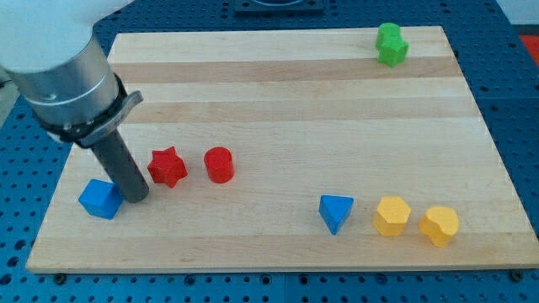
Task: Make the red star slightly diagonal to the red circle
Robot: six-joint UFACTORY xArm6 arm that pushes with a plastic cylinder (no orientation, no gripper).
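Observation:
The red star lies on the wooden board at the view's left. The red circle stands just to its right, level with it, with a small gap between them. My tip rests on the board just left of and a little below the red star, close to it. A blue cube sits right beside my tip on its left. The rod rises up to the arm's grey body at the view's top left.
A blue triangle, a yellow hexagon and a yellow heart-like block line the bottom right. A green block sits at the top right. The board edges lie near the blue cube.

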